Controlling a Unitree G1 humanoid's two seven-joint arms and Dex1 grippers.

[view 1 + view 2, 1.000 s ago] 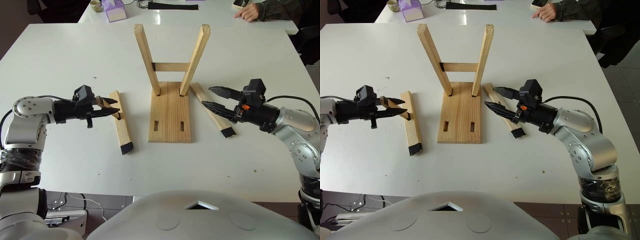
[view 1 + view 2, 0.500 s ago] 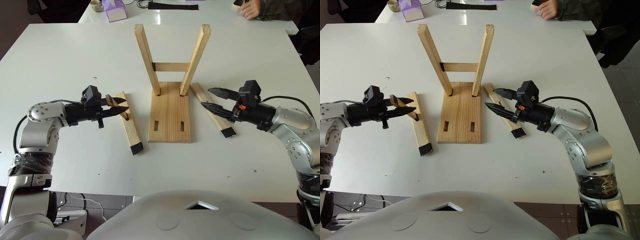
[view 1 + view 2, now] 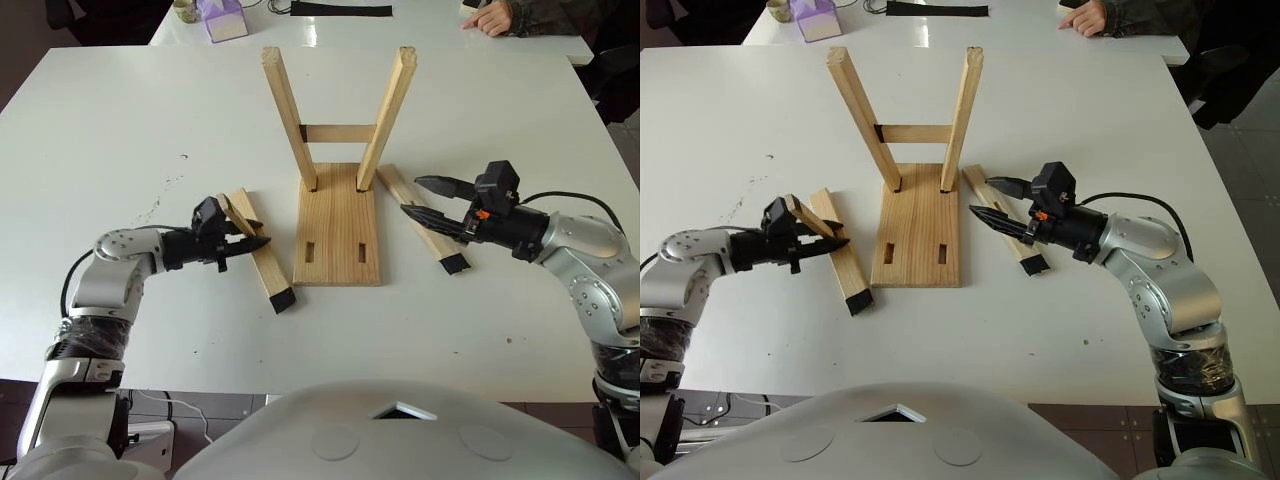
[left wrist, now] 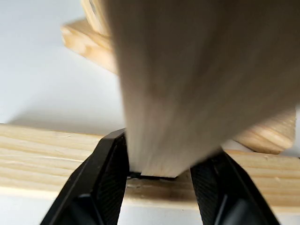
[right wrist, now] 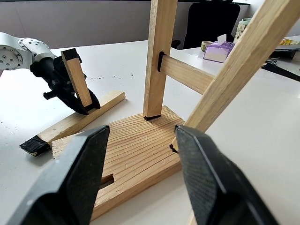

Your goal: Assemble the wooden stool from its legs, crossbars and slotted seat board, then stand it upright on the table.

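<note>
1. Two standing legs (image 3: 285, 115) rise from the far end of the board (image 3: 338, 240). They lean apart toward their tops and are joined by a fixed crossbar (image 3: 340, 133).
2. The board lies flat in the middle of the white surface (image 3: 120, 130). Its two near slots (image 3: 310, 250) show as dark cut-outs.
3. One left leg (image 3: 265, 265) lies flat just left of the board, at a slant. Its black-capped end is nearest the robot and close to the board's near corner.
4. The left pincer (image 3: 250, 239) is clamped on a loose crossbar (image 3: 800, 213), gripping it by one end. The bar tilts upward, up and back from the fingertips. The fingertips sit right over the left leg; I cannot tell whether they touch it.
5. One right leg (image 3: 395, 185) lies flat just right of the board, also slanted, with its black cap at the near end.
6. The right pincer (image 3: 411, 195) hangs over the middle of the right leg with its fingers spread wide and nothing between them. It points toward the board and the standing legs.
</note>
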